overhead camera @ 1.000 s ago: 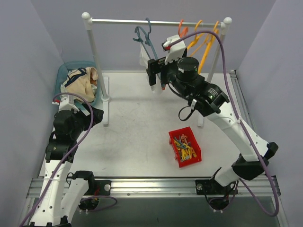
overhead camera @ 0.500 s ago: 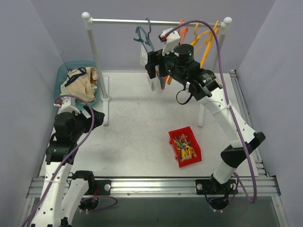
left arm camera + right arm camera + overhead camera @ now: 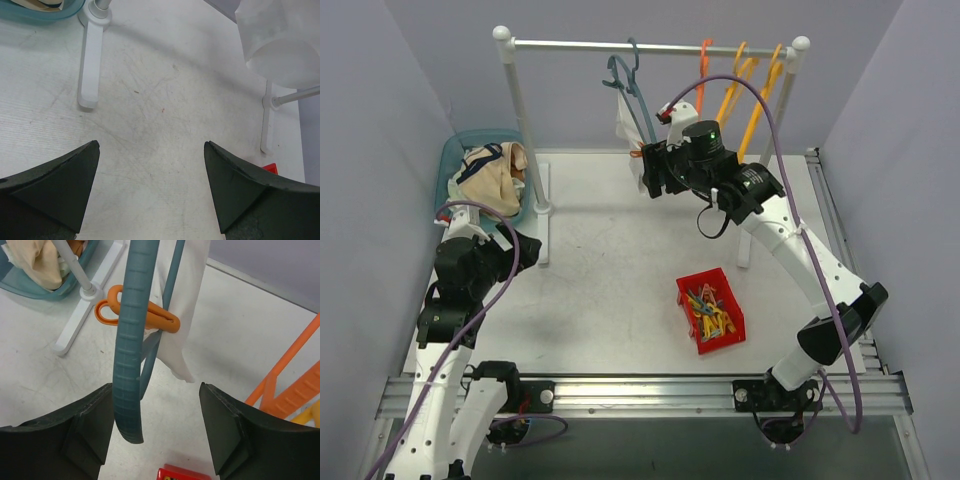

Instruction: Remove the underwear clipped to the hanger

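The right gripper (image 3: 156,390) is spread wide and holds nothing. It is raised to the white brief (image 3: 186,300), which hangs just ahead of its fingers from the teal hanger (image 3: 131,340) on the rail (image 3: 650,46). In the wrist view the hanger's curved bar runs up through the gap between the fingers, closer to the left finger than the right, and touches neither as far as can be seen. Just beyond the fingertips the orange clip (image 3: 150,319) pins the fabric to the hanger. Its long axis lies across the gripper's line of approach, with the looped handle pointing to the gripper's left and the biting end to its right, on the cloth. The brief falls from there toward the gripper, and its lower corner ends between the two fingertips. This arm is much the nearer of the two, so the next move is likely its own: either a short reach forward and slightly left to squeeze the clip's handle, or a close on the hanging cloth to tug it free. The left gripper (image 3: 151,145) is also open and empty. It is well above the table with the brief (image 3: 280,40) well ahead and to its right, too far away to help without a long reach.
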